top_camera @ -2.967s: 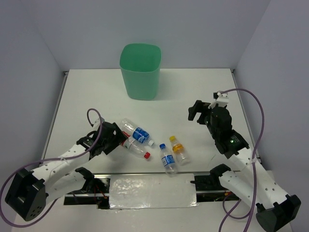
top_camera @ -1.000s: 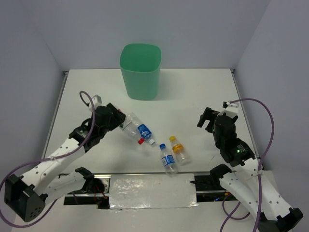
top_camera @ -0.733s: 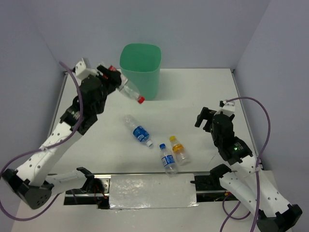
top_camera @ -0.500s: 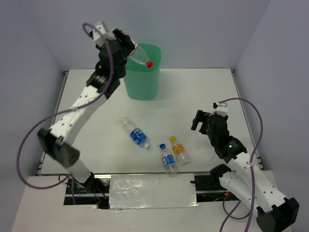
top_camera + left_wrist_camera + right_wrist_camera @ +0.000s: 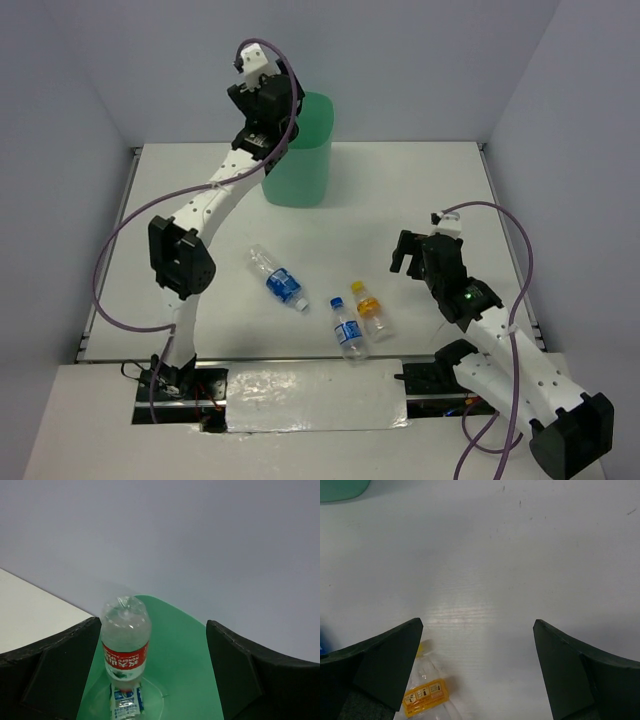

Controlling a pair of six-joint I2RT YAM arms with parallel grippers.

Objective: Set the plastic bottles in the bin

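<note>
I have swung the left tool (image 5: 155, 667) up over the bin (image 5: 310, 170), now wide, its red-label bottle (image 5: 125, 645) dropping onto a second bottle (image 5: 125, 702) inside, while three bottles (image 5: 277, 280) remain on the table (image 5: 400, 190) and the right tool (image 5: 477, 665) is wide, empty.

five plastic bottles are showing in all. three are lying on the table (image 5: 420, 190): one white-capped bottle (image 5: 280, 281), one blue-capped bottle (image 5: 347, 328) and one yellow-capped bottle (image 5: 370, 309). two more are showing in the left wrist view, down the mouth of the one green bin (image 5: 185, 650): one red-labelled bottle (image 5: 125, 645) and one blue-labelled bottle (image 5: 125, 702) below it. two arms are working here, the left arm (image 5: 215, 195) and the right arm (image 5: 500, 340), each carrying one gripper, making two: the left gripper (image 5: 152, 640) and the right gripper (image 5: 477, 630)
</note>
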